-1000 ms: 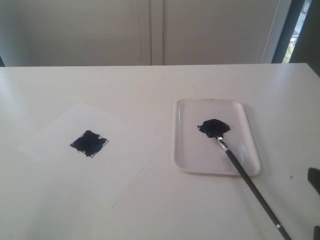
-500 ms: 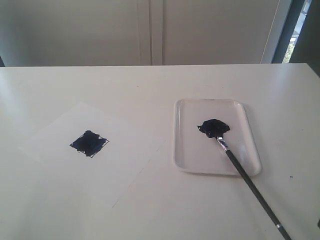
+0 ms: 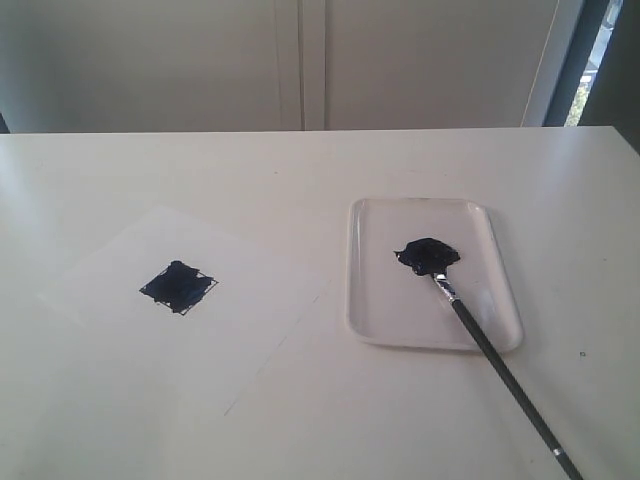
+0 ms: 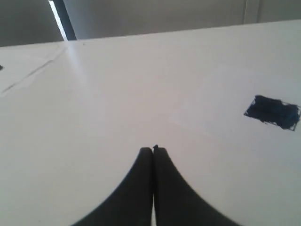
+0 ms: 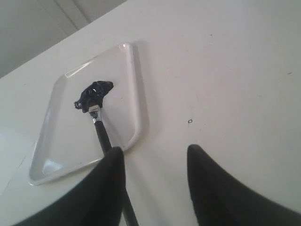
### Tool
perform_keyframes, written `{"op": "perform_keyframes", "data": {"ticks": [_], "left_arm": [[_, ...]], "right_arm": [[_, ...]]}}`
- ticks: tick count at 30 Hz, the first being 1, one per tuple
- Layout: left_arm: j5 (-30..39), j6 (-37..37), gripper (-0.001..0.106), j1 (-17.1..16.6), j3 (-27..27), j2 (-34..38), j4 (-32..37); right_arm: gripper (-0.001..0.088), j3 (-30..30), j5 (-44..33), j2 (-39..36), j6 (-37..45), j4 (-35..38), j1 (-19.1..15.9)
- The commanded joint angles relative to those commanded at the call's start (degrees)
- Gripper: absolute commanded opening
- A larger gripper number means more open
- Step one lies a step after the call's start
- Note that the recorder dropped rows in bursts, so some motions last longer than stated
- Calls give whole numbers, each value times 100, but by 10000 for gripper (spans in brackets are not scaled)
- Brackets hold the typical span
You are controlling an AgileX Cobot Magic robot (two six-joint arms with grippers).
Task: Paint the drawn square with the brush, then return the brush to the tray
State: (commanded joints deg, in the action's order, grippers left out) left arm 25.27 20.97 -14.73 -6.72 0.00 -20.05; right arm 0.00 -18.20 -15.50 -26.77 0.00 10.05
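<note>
The brush point(image 3: 505, 377) lies free, bristles in the paint blob point(image 3: 428, 254) on the tray point(image 3: 375, 300), handle trailing toward the counter's near right corner. Empty right fingers point(image 5: 106, 188) gape apart; left fingers point(image 4: 136, 188) pressed together. The drawn square point(image 3: 178, 286) sits dark, left side.

Counter point(image 3: 300, 170): smooth off-white top, low sheen, faint glare.
Tray point(image 3: 365, 215): translucent white plastic, glossy, with bright highlights along the rim.
Paint blob point(image 3: 428, 254) inside the tray: dark blue-black, wet-looking, shiny.
Brush point(image 3: 500, 365): black handle, smooth and slightly glossy. Ferrule point(image 3: 444, 288) at the tray end is bright silver metal; bristles are stained dark.
Paper sheet point(image 3: 250, 300) left of the tray: thin, matt white, barely set off from the counter.
Drawn square point(image 3: 178, 286) on that sheet: dark smear, duller than the tray's blob, patchy at the edges.
Left tool point(image 4: 153, 150) and right tool point(image 5: 154, 149): fingers black, smooth, matt; material cannot be told.
</note>
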Motion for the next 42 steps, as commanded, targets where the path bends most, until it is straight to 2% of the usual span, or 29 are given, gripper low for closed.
{"op": "perform_keyframes", "data": {"ticks": [2,23,31,34,36,42], "left_arm": [[41,85,0,0,78,0,-192],[41,85,0,0,88,0,-217],[37,1526,0,0,88,0,-220],[316,1620,0,0,88,0,-353],[362,1838,0,0,101,0,-506],[374,1850,0,0,101,0,-533]], "right_arm": [[406,0,-228,0,0,0,0],[406,0,-230,0,-44,0,0],[406,0,-230,0,-44,0,0],[406,0,-230,0,-44,0,0],[406,0,-230,0,-44,0,0],[406,0,-207,0,-15,0,0]]}}
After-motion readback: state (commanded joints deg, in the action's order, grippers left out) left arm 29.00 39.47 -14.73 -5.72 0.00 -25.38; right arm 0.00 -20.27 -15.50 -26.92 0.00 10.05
